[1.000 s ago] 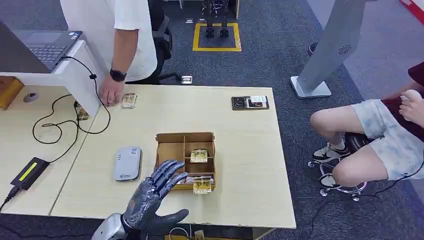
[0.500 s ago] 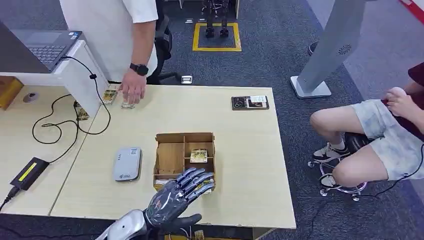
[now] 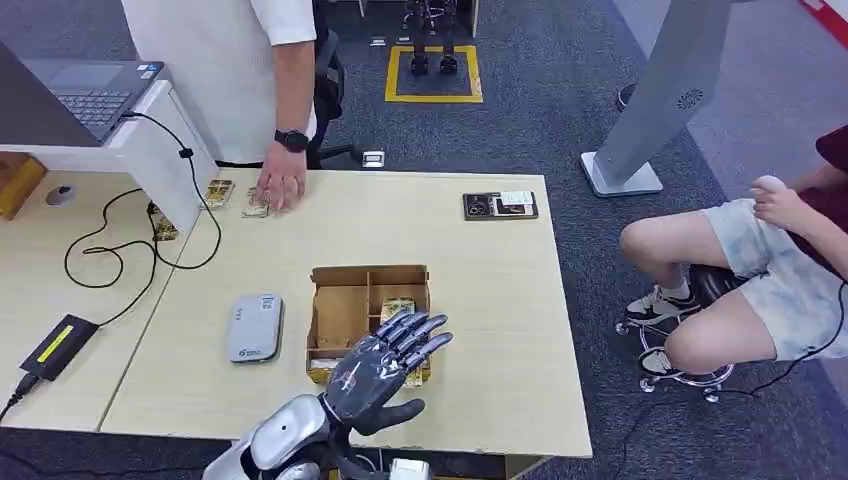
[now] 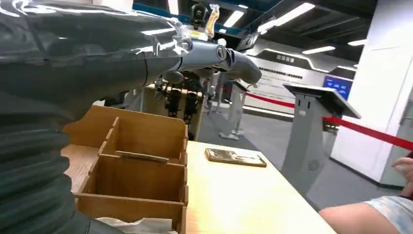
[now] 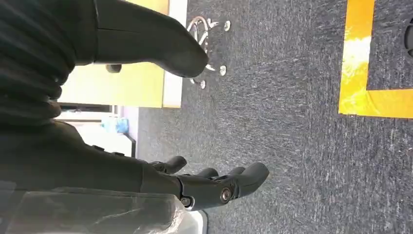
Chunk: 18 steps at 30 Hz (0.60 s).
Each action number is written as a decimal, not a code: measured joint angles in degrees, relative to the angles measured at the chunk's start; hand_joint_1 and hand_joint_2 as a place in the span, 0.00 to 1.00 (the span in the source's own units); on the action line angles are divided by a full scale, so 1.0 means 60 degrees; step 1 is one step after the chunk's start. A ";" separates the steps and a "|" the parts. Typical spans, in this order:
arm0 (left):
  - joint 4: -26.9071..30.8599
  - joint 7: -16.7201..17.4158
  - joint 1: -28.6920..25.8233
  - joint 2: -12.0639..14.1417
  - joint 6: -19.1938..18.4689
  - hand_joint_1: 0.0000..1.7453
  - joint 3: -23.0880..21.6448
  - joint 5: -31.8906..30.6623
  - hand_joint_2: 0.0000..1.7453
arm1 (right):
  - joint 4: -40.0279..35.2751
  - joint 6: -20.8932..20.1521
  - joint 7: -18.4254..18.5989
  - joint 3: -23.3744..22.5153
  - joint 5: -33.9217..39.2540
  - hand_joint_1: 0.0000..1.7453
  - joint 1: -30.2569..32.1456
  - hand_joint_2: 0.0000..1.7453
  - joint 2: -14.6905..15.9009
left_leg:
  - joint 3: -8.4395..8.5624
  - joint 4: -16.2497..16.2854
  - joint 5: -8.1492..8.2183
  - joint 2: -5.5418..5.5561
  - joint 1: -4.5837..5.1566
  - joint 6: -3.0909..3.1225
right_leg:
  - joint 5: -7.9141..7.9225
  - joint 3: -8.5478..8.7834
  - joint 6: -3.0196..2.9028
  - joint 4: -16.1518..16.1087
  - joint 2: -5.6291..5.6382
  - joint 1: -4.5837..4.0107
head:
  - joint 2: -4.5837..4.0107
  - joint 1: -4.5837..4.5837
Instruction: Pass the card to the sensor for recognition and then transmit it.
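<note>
A wooden divided box (image 3: 340, 305) stands in the middle of the table, with cards (image 3: 396, 306) lying in its compartments. My left hand (image 3: 385, 362) hovers over the box's near right corner, fingers spread and holding nothing. The grey card sensor (image 3: 254, 327) lies flat just left of the box. In the left wrist view the box (image 4: 141, 161) sits close under my hand's fingers (image 4: 204, 51). My right hand (image 5: 195, 185) hangs beside the table over the dark carpet, fingers loosely apart and empty.
A person stands at the far side with a hand (image 3: 281, 186) on cards near the table's back edge. A dark card holder (image 3: 500, 204) lies at the back right. Cables and a black adapter (image 3: 58, 344) are on the left table. Another person sits at right (image 3: 740, 270).
My left hand has moved right and forward, from between sensor and box to over the box's near right corner. The standing person's hand shifted right along the back edge.
</note>
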<state>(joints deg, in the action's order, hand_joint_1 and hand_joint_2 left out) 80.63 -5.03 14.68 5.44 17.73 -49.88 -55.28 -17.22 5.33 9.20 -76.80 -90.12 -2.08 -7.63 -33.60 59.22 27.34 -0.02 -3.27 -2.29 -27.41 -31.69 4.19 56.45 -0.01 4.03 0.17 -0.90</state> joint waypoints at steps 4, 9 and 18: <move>-0.0288 0.0197 0.0150 -0.0237 -0.0095 0.00 -0.0029 -0.0190 1.00 | 0.0051 0.0029 0.0040 0.0007 0.0000 0.00 -0.0008 1.00 0.0022 | 0.0000 0.0000 0.0000 0.0000 0.0000 0.0000 | 0.0000 0.0000 0.0000 0.0000 0.0000 0.0000 | 0.0000 -0.0004; -0.0677 0.0320 0.0269 -0.0389 -0.0266 0.00 -0.0251 -0.0404 1.00 | 0.0109 0.0040 0.0047 0.0022 0.0000 0.00 -0.0031 1.00 0.0044 | 0.0000 0.0000 0.0000 0.0000 0.0000 0.0000 | 0.0000 -0.0001 0.0000 0.0000 0.0000 0.0000 | 0.0000 -0.0004; -0.1217 0.0484 0.0420 -0.0492 -0.0375 0.00 -0.0517 -0.0831 1.00 | 0.0127 0.0044 0.0044 0.0051 0.0004 0.00 -0.0040 1.00 0.0051 | 0.0000 0.0000 0.0000 -0.0001 0.0000 0.0000 | 0.0000 0.0000 0.0000 0.0000 0.0001 0.0000 | 0.0000 -0.0004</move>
<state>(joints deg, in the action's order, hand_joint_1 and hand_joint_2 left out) 73.33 -2.12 17.19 2.49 15.47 -52.98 -60.26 -16.46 5.60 9.46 -76.50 -90.09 -2.32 -7.32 -33.61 59.22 27.34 -0.02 -3.27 -2.29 -27.41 -31.69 4.19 56.45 0.00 4.03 0.18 -0.92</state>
